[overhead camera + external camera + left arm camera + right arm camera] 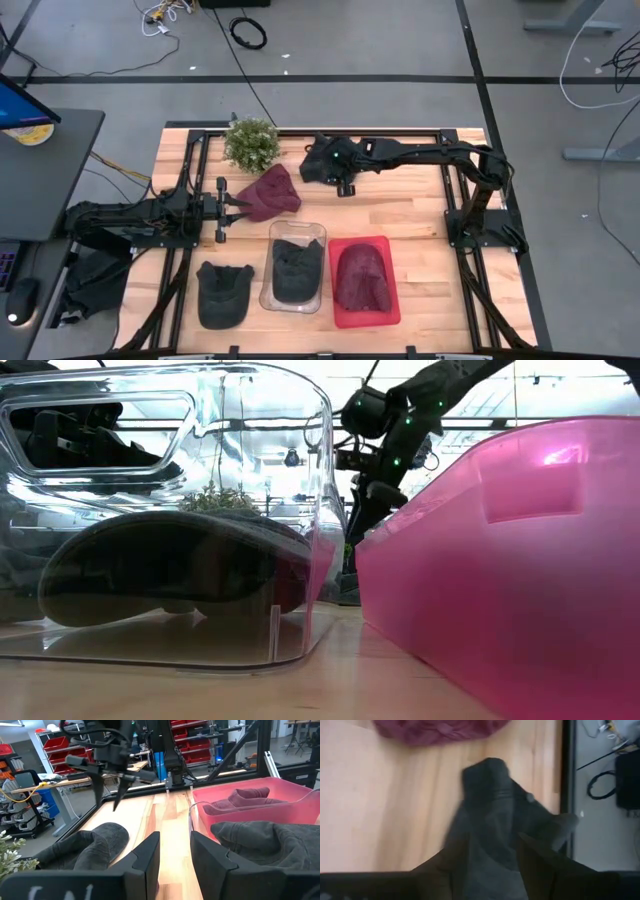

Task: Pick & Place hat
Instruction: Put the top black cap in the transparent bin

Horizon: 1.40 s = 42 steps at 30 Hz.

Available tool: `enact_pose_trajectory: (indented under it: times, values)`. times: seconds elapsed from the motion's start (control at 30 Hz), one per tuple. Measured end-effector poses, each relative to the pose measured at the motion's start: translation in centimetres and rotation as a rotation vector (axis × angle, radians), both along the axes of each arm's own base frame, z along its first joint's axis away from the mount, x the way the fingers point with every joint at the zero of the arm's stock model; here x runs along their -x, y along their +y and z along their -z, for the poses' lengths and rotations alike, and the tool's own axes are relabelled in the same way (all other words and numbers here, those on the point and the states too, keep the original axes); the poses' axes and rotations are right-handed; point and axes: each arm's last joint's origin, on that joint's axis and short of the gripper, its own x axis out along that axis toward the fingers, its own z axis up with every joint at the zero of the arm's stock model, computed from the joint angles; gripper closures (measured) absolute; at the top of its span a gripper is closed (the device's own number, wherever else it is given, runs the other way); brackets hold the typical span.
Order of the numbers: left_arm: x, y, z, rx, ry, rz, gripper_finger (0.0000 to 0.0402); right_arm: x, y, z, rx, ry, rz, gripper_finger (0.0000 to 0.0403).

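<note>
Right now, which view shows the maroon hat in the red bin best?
The high view: the maroon hat lies fully visible inside the red bin. The left wrist view shows only its top over the rim; the low view shows the bin wall; the right wrist view misses it.

left claw (174, 851) parted, right claw (492, 851) parted

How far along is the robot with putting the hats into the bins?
Done: a binned dark hat lies in the clear bin, and a binned maroon hat in the red bin. In hand: nothing; the right hand is open above a dark hat on the table's far side. Left: that dark hat, a loose maroon hat by the open left hand, and a dark cap beside the clear bin.
</note>
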Motion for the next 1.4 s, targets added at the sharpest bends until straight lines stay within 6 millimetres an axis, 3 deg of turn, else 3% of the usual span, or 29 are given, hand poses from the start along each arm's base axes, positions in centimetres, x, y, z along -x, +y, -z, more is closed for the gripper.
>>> enact_pose_trajectory:
  times: [0.47,0.67,1.1,1.4]
  values:
    - [0.0,0.0,0.0,0.0,0.0,0.0,0.0287,1.1,-4.5,0.2,-0.015,-0.056,0.005,0.0243]
    - [0.0,0.0,0.0,0.0,0.0,0.001,0.0287,1.0,-5.1,1.3,-0.046,-0.043,0.037,0.0243]
    - [0.0,0.0,0.0,0.0,0.0,0.001,0.0287,0.2,-5.8,5.9,-0.114,0.068,0.062,0.0243]
    - [0.0,0.0,0.0,0.0,0.0,0.0,0.0287,0.1,-6.0,6.4,-0.101,0.082,0.08,0.0249]
